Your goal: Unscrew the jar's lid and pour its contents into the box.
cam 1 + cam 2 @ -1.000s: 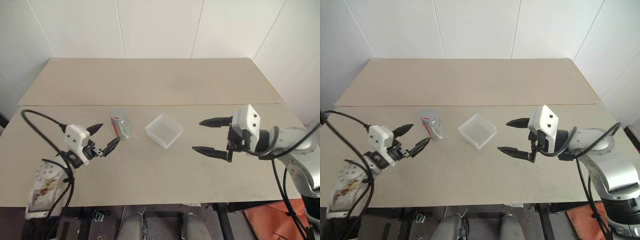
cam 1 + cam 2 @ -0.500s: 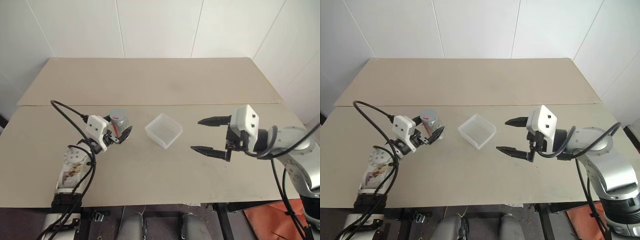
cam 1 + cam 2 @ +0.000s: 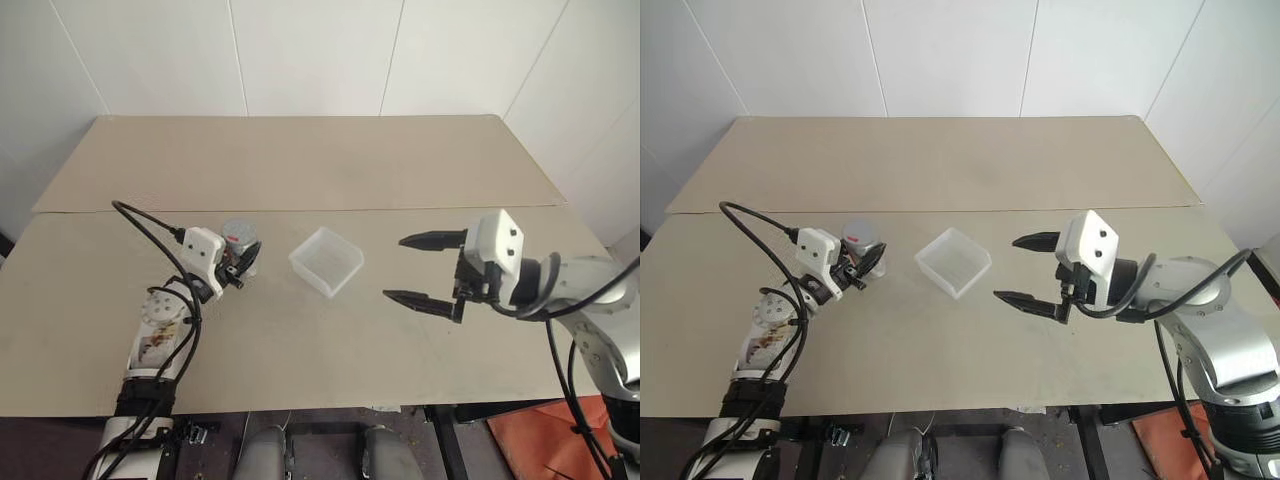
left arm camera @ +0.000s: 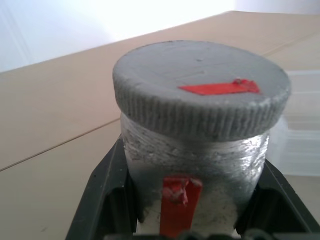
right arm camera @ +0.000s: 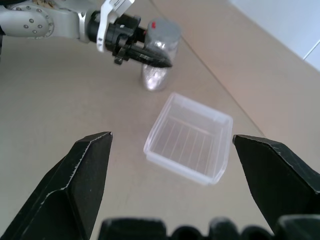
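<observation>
While the jar (image 3: pixel 241 250) stands upright on the worktop (image 3: pixel 300 330), it is clamped just under its lid (image 4: pixel 200 90) by the left tool (image 3: pixel 240 265). Just beside it, the box (image 3: pixel 327 261) is parked, and the right tool (image 3: pixel 418 270) is held spread wide, near the box.

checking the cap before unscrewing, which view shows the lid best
The left wrist view: the lid shows close up, ribbed edge and red mark clear, seated on the jar. The head views show it small from above; the right wrist view shows it far off, behind the left pincer.
</observation>
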